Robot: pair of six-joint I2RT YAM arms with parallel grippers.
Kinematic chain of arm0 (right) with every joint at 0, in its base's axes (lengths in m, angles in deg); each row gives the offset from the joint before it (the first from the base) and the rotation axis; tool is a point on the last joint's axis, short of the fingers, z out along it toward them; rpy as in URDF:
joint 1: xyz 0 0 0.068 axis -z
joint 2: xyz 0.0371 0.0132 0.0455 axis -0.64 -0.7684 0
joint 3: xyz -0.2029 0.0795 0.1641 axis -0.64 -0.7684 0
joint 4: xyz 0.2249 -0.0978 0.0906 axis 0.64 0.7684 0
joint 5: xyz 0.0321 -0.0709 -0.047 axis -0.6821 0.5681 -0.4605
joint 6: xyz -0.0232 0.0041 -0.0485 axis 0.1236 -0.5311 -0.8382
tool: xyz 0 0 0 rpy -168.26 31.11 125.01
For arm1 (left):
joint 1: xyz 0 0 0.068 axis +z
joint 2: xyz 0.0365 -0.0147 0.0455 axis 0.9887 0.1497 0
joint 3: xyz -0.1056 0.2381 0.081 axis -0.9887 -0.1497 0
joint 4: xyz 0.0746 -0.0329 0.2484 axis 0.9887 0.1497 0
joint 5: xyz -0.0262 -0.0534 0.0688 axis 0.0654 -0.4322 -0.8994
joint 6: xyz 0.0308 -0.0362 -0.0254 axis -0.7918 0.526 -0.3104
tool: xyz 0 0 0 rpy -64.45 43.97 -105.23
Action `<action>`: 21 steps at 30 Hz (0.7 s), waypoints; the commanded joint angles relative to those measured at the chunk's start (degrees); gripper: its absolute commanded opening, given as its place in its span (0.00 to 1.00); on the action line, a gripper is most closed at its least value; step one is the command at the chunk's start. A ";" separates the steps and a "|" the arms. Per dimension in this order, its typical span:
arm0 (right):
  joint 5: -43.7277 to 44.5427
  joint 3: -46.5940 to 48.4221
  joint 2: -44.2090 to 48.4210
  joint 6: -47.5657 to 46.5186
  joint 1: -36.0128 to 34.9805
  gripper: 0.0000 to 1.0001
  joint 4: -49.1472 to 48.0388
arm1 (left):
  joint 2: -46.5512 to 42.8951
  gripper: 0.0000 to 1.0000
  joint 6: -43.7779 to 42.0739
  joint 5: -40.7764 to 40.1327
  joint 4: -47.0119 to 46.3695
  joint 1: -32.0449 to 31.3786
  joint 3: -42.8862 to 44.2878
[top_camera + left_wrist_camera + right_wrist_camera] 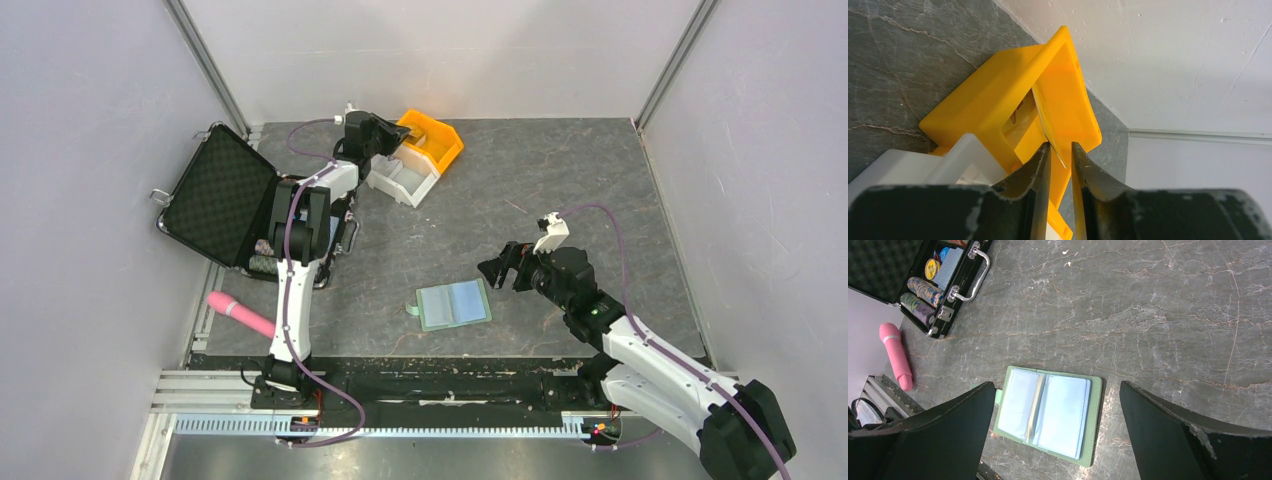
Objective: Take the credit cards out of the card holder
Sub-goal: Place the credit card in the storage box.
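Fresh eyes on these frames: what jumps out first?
The yellow bin at the far edge, with the left gripper over it and a thin card edge-on at its barely parted fingertips. Then the pale green card holder lying open and flat near the front, with the right gripper wide open, pointed at it.

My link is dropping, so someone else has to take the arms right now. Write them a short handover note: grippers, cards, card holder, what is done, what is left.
Left gripper: over the yellow bin at the far side. Jaws slightly apart, with the lower corner of the orange-tan card in the gap; it does not look clamped.
Right gripper: wide open, empty, hovering above the card holder.
Card holder: lies open and flat beneath it.
Done: one card is in the yellow bin.
Left: back the left gripper away, then check the holder's pale blue pockets. I cannot tell whether a card remains in them.
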 commanded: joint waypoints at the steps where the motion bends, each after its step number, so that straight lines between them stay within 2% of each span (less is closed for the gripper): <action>1: 0.63 2.22 0.89 -0.56 0.12 0.98 -0.73 | -0.95 0.30 0.38 -0.87 1.00 0.52 2.17; 12: -3.49 4.75 -2.32 -2.30 0.18 0.98 3.99 | -7.32 0.39 -3.51 2.86 4.92 1.24 0.95; 16: -4.37 7.33 -4.15 -5.27 0.17 0.98 10.28 | -11.85 0.42 -7.21 4.56 9.43 1.24 -0.28; 21: -5.90 7.90 -3.68 -5.64 0.17 0.98 12.34 | -18.97 0.44 -12.26 6.10 15.93 1.24 -3.75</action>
